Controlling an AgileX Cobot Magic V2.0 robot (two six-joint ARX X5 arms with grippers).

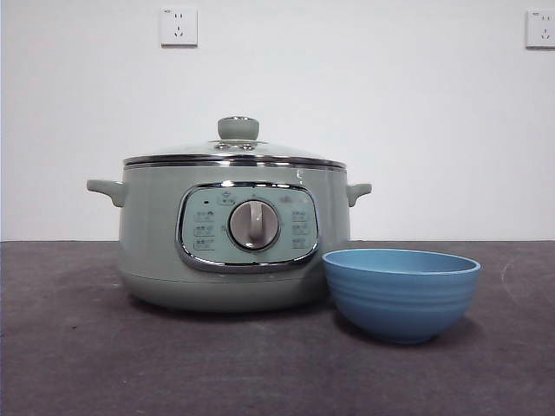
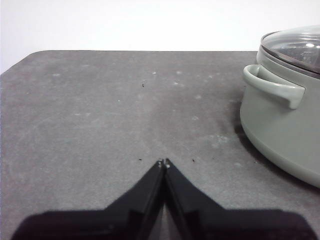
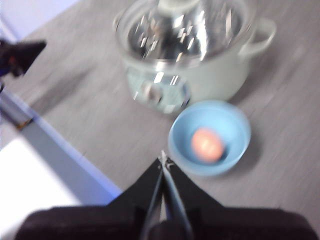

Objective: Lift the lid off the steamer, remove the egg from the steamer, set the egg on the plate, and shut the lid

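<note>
We see the steamer [image 1: 234,247] standing on the grey table [image 1: 78,347], and the lid [image 1: 236,154] sits closed on its rim, with the pale green knob [image 1: 238,128] upright on top. The plate [image 1: 401,293] stands just beside the steamer, at the side of the control panel [image 1: 249,227], and slightly nearer to the front camera. In the right wrist view, which is blurred, the egg [image 3: 207,144] lies inside the plate as a round orange shape. The right gripper [image 3: 163,161] hangs above the table near the plate, holding nothing, its jaws pressed together. The left gripper [image 2: 163,162] is low over bare table beside the steamer's side handle [image 2: 274,86], apart from it, jaws also closed and empty.
</note>
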